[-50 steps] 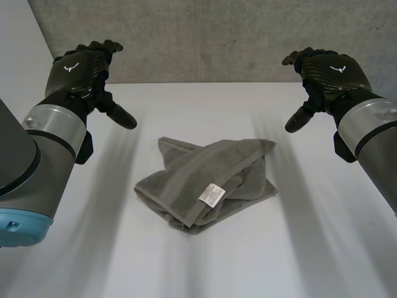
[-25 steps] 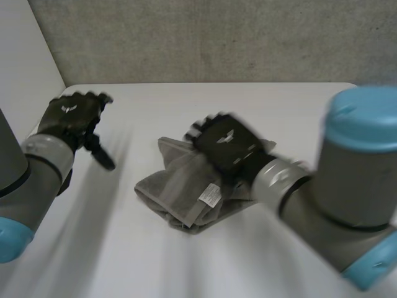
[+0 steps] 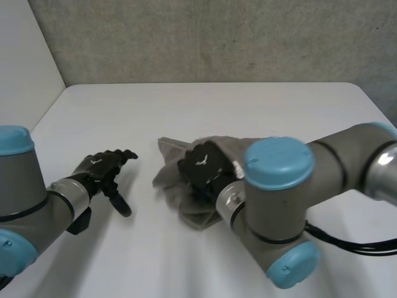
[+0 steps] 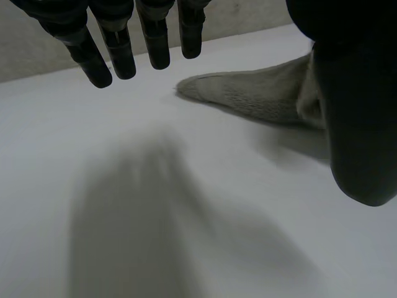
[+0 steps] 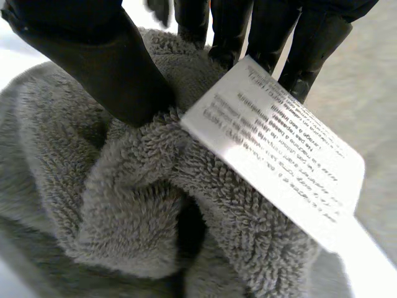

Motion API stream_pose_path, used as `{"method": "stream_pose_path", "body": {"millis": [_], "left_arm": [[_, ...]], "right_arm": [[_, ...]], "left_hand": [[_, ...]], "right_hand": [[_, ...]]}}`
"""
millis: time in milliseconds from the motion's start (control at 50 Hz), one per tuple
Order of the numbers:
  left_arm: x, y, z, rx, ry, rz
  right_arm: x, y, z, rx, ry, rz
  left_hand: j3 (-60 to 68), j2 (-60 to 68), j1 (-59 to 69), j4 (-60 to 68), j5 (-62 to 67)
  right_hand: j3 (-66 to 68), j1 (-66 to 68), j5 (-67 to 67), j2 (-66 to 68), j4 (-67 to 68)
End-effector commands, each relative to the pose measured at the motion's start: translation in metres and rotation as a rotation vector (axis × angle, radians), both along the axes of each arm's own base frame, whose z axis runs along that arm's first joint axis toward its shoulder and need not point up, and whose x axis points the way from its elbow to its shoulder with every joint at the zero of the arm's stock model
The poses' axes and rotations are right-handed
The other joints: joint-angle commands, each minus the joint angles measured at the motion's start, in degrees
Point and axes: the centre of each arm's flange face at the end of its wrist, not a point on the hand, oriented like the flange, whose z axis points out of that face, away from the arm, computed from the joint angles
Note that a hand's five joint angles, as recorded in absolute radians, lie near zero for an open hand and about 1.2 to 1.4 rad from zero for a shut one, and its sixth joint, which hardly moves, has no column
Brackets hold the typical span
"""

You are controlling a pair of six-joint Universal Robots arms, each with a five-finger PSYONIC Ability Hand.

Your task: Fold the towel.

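the left hand (image 3: 99,171) hovers low over the white table (image 3: 248,105), its fingers relaxed and spread, holding nothing. it is near the towel's left edge but apart from it. the grey towel (image 3: 169,177) lies bunched in 1 heap at the middle of the table. the right hand (image 3: 203,166) sits on top of the heap, thumb and fingers pinching a ridge of cloth beside the white label (image 5: 279,155).

the towel looks soft, thick and light. it will likely sag and drag when lifted, so a corner or hemmed edge seems a better hold than a fold mid-heap.

the right wrist view makes the pinch plain, where the head view gives just the back of that hand. the left wrist view shows bare table between the left fingertips and the towel's edge.
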Motion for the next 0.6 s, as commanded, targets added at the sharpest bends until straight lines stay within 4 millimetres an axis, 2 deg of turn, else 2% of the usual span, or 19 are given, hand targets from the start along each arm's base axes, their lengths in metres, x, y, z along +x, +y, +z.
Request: {"method": "stream_pose_path", "body": {"millis": [20, 140, 180, 220, 280, 380, 460, 500, 600], "left_arm": [[-0.021, -0.001, -0.001, 0.013, 0.105, -0.009], [-0.041, -0.001, -0.006, 0.041, 0.172, -0.030], [-0.056, 0.001, -0.009, 0.071, 0.227, -0.044], [-0.063, 0.003, -0.011, 0.088, 0.254, -0.050], [-0.077, 0.008, -0.015, 0.123, 0.297, -0.064], [-0.094, 0.020, -0.024, 0.169, 0.328, -0.095], [-0.102, 0.030, -0.030, 0.201, 0.328, -0.121], [-0.110, 0.043, -0.033, 0.222, 0.326, -0.163], [-0.114, 0.053, -0.035, 0.236, 0.322, -0.189]], "right_arm": [[-0.025, 0.005, 0.033, -0.034, -0.047, -0.044], [-0.055, 0.003, 0.042, -0.044, -0.054, -0.107], [-0.061, 0.003, 0.041, -0.045, -0.053, -0.118], [-0.069, 0.006, 0.037, -0.032, -0.047, -0.122], [-0.072, 0.006, 0.035, -0.027, -0.046, -0.125], [-0.088, -0.009, 0.029, -0.008, -0.063, -0.191], [-0.092, -0.013, 0.026, 0.008, -0.070, -0.202], [-0.092, -0.013, 0.025, 0.011, -0.072, -0.198], [-0.095, -0.017, 0.026, 0.009, -0.075, -0.204]], "left_hand": [[0.3, -0.6, -0.6, -0.8, -10.4], [0.8, -0.1, -0.1, -0.3, -9.9], [0.9, 0.0, 0.1, -0.1, -9.7], [0.9, 0.0, 0.1, -0.1, -9.7], [0.9, 0.0, 0.1, -0.1, -9.7], [2.9, 2.0, 2.1, 1.9, -7.7], [3.5, 2.6, 2.6, 2.4, -7.2], [4.0, 3.1, 3.1, 2.9, -6.7], [4.0, 3.1, 3.1, 2.9, -6.7]], "right_hand": [[6.2, 6.0, 5.0, 6.2, 4.7], [6.2, 6.0, 5.0, 6.2, 4.7], [6.2, 6.0, 5.0, 6.2, 4.7], [-5.1, -5.4, -6.3, -5.1, -6.6], [-6.5, -6.8, -7.7, -6.5, -8.0], [-10.9, -11.1, -12.1, -10.9, -12.4], [-15.9, -16.2, -17.1, -15.9, -17.5], [-17.6, -17.9, -18.8, -17.6, -19.1], [-21.1, -21.4, -22.3, -21.1, -22.7]]}}
